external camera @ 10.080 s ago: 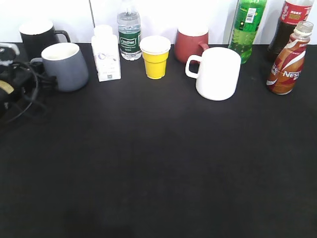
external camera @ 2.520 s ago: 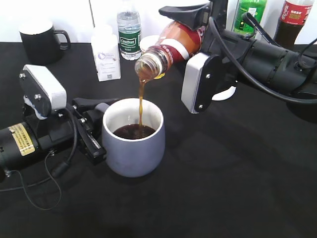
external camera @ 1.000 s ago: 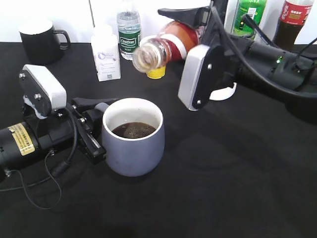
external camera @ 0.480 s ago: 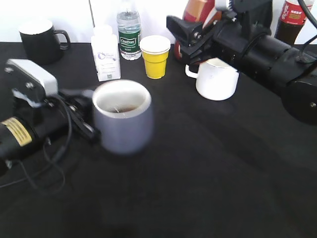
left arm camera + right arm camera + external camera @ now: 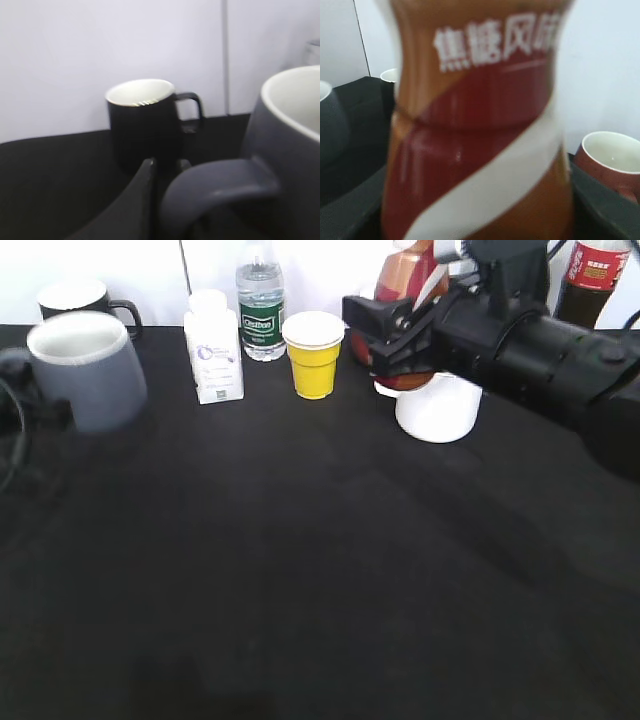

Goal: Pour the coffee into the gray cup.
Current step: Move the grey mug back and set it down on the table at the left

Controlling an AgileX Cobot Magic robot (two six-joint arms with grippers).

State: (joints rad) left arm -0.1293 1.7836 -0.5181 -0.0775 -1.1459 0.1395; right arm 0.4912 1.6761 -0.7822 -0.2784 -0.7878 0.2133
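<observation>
The gray cup (image 5: 86, 370) is at the far left of the black table, blurred by motion; its coffee does not show from this angle. In the left wrist view my left gripper (image 5: 166, 164) is shut on the gray cup's handle (image 5: 220, 185); in the exterior view this gripper is at the left edge. My right gripper (image 5: 400, 335) is shut on the brown-and-red coffee bottle (image 5: 408, 275) and holds it upright at the back right. The bottle (image 5: 475, 140) fills the right wrist view between the dark fingers (image 5: 475, 222).
Along the back stand a black mug (image 5: 75, 300), a white pill bottle (image 5: 213, 347), a water bottle (image 5: 260, 300), a yellow paper cup (image 5: 313, 355), a white mug (image 5: 440, 412) under the right arm and a cola bottle (image 5: 595, 270). A red mug (image 5: 610, 155) is beside the bottle.
The bottle went from tilted over the gray cup to upright at the back right. The left gripper carried the gray cup from the table's middle to the far left.
</observation>
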